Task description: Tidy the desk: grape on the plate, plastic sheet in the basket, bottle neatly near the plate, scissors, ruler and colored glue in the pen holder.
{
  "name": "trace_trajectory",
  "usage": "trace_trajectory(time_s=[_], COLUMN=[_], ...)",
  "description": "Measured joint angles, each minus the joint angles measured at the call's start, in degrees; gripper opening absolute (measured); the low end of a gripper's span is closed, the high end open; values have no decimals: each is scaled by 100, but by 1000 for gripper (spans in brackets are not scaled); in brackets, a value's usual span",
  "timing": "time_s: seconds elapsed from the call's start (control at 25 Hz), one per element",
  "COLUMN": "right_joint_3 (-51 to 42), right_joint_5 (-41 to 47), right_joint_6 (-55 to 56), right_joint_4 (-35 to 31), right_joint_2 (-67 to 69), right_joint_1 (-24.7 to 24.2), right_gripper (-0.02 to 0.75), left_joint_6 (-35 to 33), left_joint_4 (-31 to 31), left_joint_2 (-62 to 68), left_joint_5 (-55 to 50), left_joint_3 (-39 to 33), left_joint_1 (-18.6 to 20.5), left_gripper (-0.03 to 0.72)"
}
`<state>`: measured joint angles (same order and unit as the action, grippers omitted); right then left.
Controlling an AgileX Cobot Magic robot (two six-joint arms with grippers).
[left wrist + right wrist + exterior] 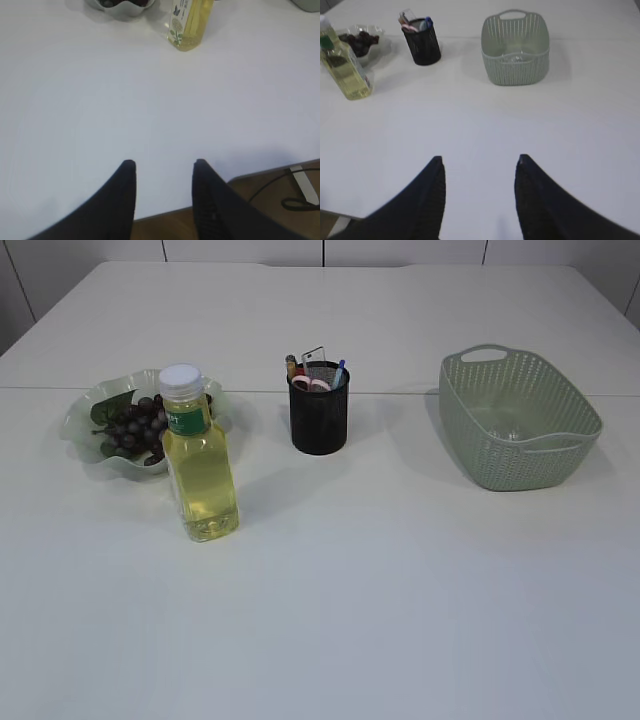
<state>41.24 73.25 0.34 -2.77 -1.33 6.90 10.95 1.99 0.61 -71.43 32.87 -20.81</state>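
in the exterior view there is one plate (88,412) with one bunch of grape (138,427) on it, one bottle (198,460) standing upright just in front of the plate, one black pen holder (319,417) with several things inside, and one green basket (520,420) on the right. something clear lies in the basket, but i cannot tell what it is. no gripper shows here.

in the left wrist view, the left gripper (165,167) hangs over the bare table (100,100) near its edge. its jaws stand partly open, and they hold and touch nothing. the bottle and the plate are far at the top.

in the right wrist view, the right gripper (479,162) also stands partly open and empty, above the table, well apart from the basket, the pen holder and the bottle.
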Motion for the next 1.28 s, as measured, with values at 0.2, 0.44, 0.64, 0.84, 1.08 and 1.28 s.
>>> trace_trajectory(time_s=[0.2,0.44,0.64,0.84,1.08,1.28], right_joint_3=[-754,-1022,-1227,-1261,-1261,-1261], right_joint_5=[0,-152,-603,-673,-686,-686], right_joint_6=[-169,-219,-289,-306,-320,-320], right_joint_4=[88,383,546,559,565,573], right_joint_2=[0,0,0,0,0,0], right_joint_1=[0,0,0,0,0,-22], right_gripper=[368,368,366,366,365,365], left_joint_6=[0,0,0,0,0,0], left_joint_4=[38,64,67,67,67,67], left_joint_2=[0,0,0,0,0,0], left_joint_5=[525,743,768,777,777,777], left_joint_3=[-153,-260,-260,-260,-260,-260], left_joint_1=[0,0,0,0,0,120], left_gripper=[280,280,280,280,280,279])
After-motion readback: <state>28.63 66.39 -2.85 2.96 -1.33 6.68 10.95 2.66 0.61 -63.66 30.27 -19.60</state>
